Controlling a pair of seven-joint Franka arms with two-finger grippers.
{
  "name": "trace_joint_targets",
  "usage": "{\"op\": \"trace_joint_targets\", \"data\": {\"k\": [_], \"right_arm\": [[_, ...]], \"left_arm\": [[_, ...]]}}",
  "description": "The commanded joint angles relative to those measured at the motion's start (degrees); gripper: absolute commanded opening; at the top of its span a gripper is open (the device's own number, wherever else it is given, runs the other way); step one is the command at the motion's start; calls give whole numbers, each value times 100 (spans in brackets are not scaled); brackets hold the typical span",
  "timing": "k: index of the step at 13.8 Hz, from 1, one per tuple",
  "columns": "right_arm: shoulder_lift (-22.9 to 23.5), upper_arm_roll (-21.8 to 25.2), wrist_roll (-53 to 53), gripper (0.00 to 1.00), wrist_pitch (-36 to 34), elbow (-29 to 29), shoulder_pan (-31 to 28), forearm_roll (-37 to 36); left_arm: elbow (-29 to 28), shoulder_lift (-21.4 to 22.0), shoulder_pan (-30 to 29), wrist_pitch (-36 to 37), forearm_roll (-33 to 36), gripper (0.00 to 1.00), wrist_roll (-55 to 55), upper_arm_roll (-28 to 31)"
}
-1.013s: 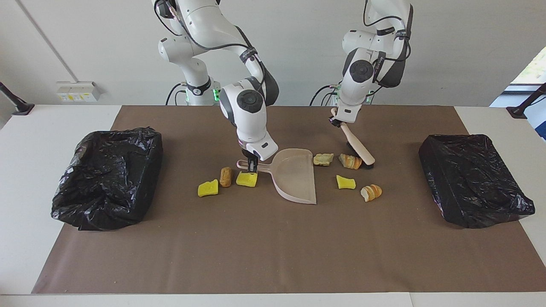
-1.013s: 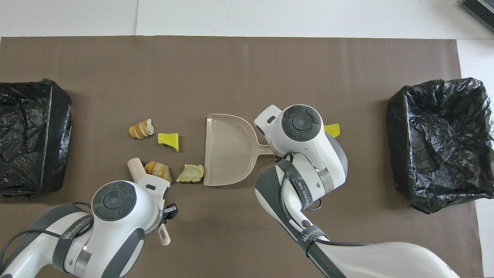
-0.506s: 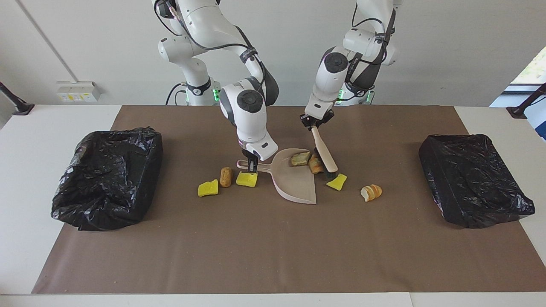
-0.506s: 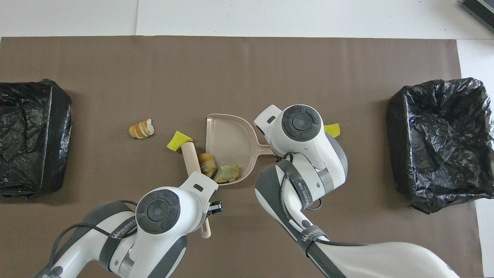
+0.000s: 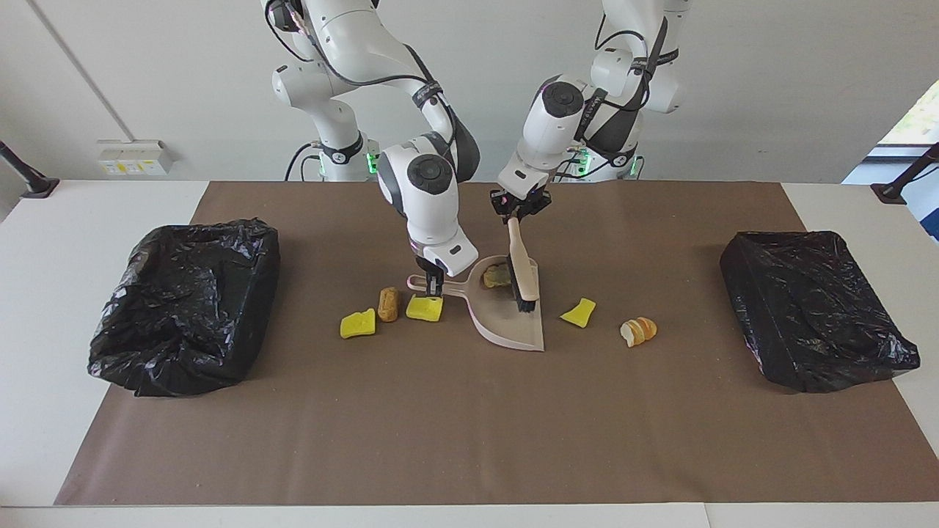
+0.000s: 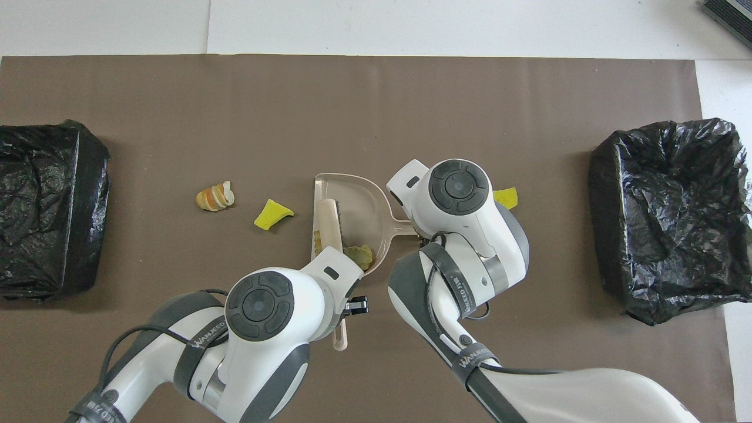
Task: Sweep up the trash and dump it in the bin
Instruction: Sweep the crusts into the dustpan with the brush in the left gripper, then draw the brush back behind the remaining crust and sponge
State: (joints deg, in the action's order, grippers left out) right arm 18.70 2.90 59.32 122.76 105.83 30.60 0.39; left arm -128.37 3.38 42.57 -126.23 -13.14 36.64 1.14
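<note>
Nearest the robots, we see our left gripper [image 5: 518, 214] clamped tight on the handle of the beige brush with black bristles [image 5: 522, 271], which slopes down so that the bristles rest inside the beige plastic dustpan [image 5: 513, 319]. A pale greenish lump [image 5: 497, 276] lies in the pan beside the brush head, at the end nearer the robots. Next to it, our right gripper [image 5: 435, 284] is closed on the pan's handle, low over the brown table mat [image 5: 469, 425].

Just beside that handle, toward the right arm's end, we find a yellow spongy wedge [image 5: 425, 309], then a brown cork-like cylinder [image 5: 388, 303] and a second yellow wedge [image 5: 358, 323] side by side. At the pan's open mouth, toward the left arm's end, a third yellow wedge [image 5: 578, 312] lies apart from it, and farther along an orange-and-white striped bread chunk [image 5: 638, 331].

A bin lined with a black plastic bag [image 5: 183, 306] stands at the right arm's end, and another black-lined bin [image 5: 814, 317] at the left arm's end.
</note>
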Motion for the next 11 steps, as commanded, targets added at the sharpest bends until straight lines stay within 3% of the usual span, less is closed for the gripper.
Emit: {"op": "trace_joint_targets", "data": {"k": [1, 3, 7, 11], "right_arm": [[11, -26, -132, 0, 73, 113, 7, -83], [11, -26, -132, 0, 73, 113, -2, -83], [11, -26, -132, 0, 64, 113, -2, -83], [11, -26, -132, 0, 64, 113, -2, -83]], "left_arm": [[180, 22, -221, 413, 143, 0, -332, 114], [373, 13, -818, 853, 635, 0, -621, 106], [795, -92, -1996, 1319, 830, 0, -1965, 114], [665, -92, -3042, 1575, 1093, 0, -3091, 114]]}}
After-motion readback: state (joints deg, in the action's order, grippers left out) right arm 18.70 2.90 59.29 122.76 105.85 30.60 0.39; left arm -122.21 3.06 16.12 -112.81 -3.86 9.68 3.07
